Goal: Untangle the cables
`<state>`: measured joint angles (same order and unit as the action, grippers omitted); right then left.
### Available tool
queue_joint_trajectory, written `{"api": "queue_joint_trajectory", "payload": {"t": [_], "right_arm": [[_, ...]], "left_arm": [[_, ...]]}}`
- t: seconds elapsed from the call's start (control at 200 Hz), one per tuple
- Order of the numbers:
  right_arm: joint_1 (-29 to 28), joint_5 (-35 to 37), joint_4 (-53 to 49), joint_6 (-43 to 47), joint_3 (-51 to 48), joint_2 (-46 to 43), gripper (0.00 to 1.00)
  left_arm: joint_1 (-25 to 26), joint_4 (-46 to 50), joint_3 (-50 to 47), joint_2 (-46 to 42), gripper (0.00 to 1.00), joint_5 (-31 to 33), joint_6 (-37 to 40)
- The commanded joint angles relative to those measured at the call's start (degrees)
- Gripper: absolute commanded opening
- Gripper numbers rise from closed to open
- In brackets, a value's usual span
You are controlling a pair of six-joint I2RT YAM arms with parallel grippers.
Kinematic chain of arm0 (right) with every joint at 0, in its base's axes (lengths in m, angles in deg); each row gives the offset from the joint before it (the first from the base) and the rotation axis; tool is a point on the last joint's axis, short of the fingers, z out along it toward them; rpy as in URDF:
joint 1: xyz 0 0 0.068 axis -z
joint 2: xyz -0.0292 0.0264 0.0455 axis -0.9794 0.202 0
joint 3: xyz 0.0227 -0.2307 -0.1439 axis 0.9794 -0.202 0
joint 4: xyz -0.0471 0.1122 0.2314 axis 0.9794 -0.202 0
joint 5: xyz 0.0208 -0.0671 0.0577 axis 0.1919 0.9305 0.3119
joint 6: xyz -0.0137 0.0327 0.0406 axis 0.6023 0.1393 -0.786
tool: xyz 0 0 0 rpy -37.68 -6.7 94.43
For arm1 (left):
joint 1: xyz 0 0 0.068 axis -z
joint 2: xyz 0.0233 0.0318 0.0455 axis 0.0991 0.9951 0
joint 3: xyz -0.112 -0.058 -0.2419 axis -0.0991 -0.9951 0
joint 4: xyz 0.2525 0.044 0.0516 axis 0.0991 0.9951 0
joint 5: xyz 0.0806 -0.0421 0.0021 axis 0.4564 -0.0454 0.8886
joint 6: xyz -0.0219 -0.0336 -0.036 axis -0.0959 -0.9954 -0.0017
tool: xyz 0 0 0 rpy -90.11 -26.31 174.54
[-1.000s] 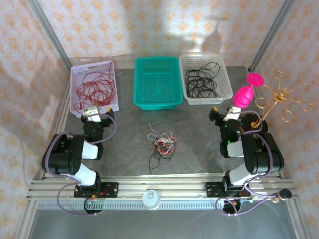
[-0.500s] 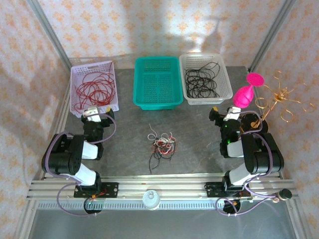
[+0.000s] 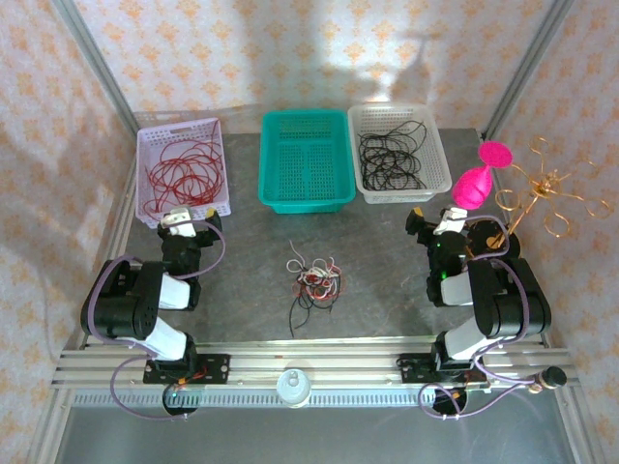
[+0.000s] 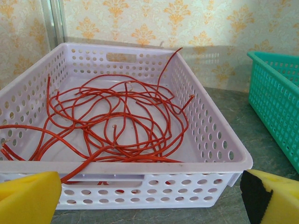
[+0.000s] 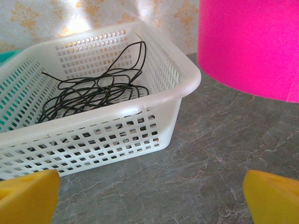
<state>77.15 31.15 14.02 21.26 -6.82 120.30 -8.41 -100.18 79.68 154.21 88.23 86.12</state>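
Arms parked at the table (image 3: 387, 300) edge, the left gripper (image 3: 178, 219) and right gripper (image 3: 429, 221) both gape wide, empty. The cables (image 3: 312, 280) lie knotted mid-table between them. Best opening, probably: pin the bunch and draw out the trailing black strand (image 3: 295, 317) gently.

On your grey marbled surface (image 3: 387, 256), a lilac perforated plastic basket (image 3: 179, 125), a teal perforated plastic basket (image 3: 306, 203) and a white perforated plastic basket (image 3: 404, 194) line the far edge. A tangle of thin red, black and white cables (image 3: 314, 282) lies mid-surface, well apart from them.
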Motion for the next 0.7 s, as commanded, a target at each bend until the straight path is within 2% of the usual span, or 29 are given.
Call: {"api": "queue_joint_trajectory", "payload": {"t": [0.0,0.23,0.305,0.39,0.486,0.606,0.651,0.696], "right_arm": [[0.19,-0.03,1.17,0.58,0.34,-0.16,1.00],[0.13,-0.99,1.90,1.10,-0.25,-0.48,1.00],[-0.90,-3.38,1.23,3.57,-0.54,-2.21,1.00],[-2.99,1.02,0.26,4.07,-1.77,-6.26,1.00],[-4.59,3.18,-11.46,2.61,0.46,-13.57,1.00],[-6.59,5.45,-21.67,0.52,0.89,-22.01,1.00],[-7.28,6.03,-26.01,-1.66,1.31,-25.29,0.98],[-7.72,5.35,-31.37,-2.55,2.46,-28.01,0.93]], "left_arm": [[0.20,-0.86,0.91,0.16,0.99,-1.25,0.95],[0.52,-1.23,0.74,0.11,0.99,-1.01,1.26],[2.39,-0.24,0.73,-1.37,0.99,2.17,2.69],[5.26,6.40,2.11,-6.04,0.99,7.82,3.87],[6.26,18.41,5.19,-11.44,0.99,15.11,0.13],[7.53,25.61,4.90,-17.72,0.99,21.17,-3.73],[8.19,28.89,4.60,-20.46,0.99,23.42,-4.54],[8.72,33.08,4.73,-23.57,0.99,24.80,-6.29]]}}
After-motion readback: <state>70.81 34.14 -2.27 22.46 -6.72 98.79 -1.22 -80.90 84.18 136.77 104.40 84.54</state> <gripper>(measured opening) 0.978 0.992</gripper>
